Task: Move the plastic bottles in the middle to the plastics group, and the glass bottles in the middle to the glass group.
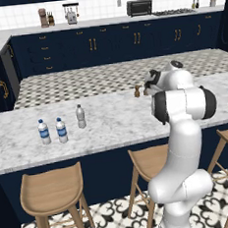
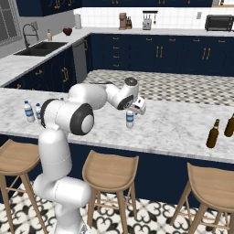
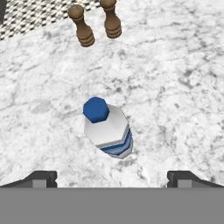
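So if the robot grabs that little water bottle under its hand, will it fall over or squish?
The water bottle stands upright and looks narrow for its height, so a sideways bump would probably tip it. It looks like thin clear plastic, so it may dent under a hard squeeze. Being round, it would likely roll on the marble counter if toppled.

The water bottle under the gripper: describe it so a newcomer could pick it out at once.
On the long marble counter, find the arm's open gripper; the water bottle stands upright just below it. Blue-banded with a blue cap, it stands alone, two brown shakers just beyond it, unlike the bottle cluster at the far left.
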Available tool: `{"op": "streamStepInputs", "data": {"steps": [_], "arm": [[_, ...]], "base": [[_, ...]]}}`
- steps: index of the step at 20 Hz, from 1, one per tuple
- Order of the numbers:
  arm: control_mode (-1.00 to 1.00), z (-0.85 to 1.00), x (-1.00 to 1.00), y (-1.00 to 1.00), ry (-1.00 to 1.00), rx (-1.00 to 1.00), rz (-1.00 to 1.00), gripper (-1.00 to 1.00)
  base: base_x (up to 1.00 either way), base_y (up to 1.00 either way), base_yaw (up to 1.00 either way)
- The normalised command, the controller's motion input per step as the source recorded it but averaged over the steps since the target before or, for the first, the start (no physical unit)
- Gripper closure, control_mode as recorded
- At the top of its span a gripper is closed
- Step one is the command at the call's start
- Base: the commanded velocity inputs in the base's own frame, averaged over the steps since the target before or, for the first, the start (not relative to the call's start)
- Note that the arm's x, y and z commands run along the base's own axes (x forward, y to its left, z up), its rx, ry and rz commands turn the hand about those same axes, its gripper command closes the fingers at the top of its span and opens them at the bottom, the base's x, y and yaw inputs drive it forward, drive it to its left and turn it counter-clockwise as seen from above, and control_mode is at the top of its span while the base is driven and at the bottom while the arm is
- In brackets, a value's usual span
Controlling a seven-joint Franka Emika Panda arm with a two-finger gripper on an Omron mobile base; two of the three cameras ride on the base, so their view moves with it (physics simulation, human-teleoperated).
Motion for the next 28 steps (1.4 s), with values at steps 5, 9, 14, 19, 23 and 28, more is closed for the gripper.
{"op": "streamStepInputs", "data": {"steps": [5,9,14,19,23,28], "arm": [[-1.00,-0.23,0.01,0.04,0.00,-0.01,0.08,-1.00],[-1.00,-0.09,0.05,0.09,0.00,-0.10,0.06,-1.00],[-1.00,-0.01,0.25,0.04,0.00,-0.09,0.05,-1.00],[-1.00,-0.05,0.10,0.02,0.00,-0.01,0.01,-1.00],[-1.00,-0.17,0.01,0.00,0.00,0.00,0.00,-1.00],[-1.00,-0.32,0.18,0.00,0.00,0.00,0.00,-1.00]], "base": [[0.00,0.00,0.00],[0.00,0.00,0.00],[0.00,0.00,0.00],[0.00,0.00,0.00],[0.00,0.00,0.00],[0.00,0.00,0.00]]}}
